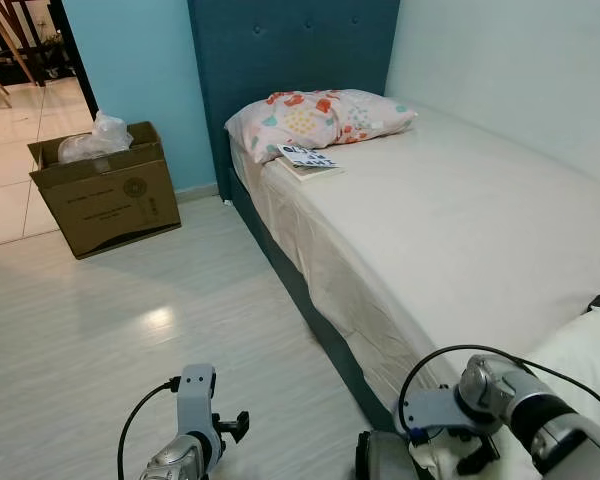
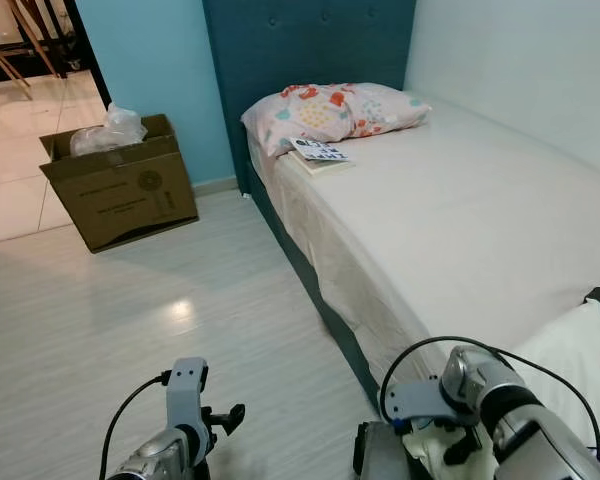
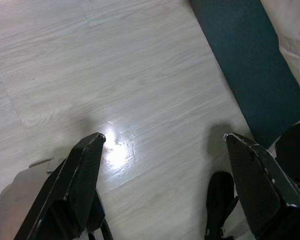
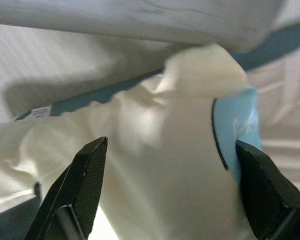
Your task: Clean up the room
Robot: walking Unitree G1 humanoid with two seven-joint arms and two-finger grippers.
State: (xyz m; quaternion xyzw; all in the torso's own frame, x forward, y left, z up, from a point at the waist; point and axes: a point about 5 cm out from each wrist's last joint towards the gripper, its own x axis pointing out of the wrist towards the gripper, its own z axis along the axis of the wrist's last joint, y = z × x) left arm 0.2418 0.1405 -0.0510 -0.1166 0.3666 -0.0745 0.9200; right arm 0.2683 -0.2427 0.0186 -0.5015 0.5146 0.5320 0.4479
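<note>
Two grippers, both spread wide and empty: the right gripper point(image 4: 167, 200) sits low at the foot corner of the bed point(image 1: 450, 230), a cream cloth point(image 4: 155, 150) bunched straight ahead between its fingers, so right arm is nearer. Left gripper point(image 3: 162, 190) hangs over bare floor point(image 1: 130, 320). Print on the cardboard box point(image 1: 108, 195) and the book point(image 1: 308, 158) by the pillow point(image 1: 315, 118) is unreadable.

Both silver arms reach forward low in the head views. The left claw point(image 3: 162, 150) points down at the floor, its two black fingers point(image 3: 75, 185) spread wide apart with nothing between them. The right arm point(image 1: 520, 405) bends inward at the wrist, and the right claw point(image 4: 172, 165) is spread wide too, fingers point(image 4: 267, 192) well apart.
</note>
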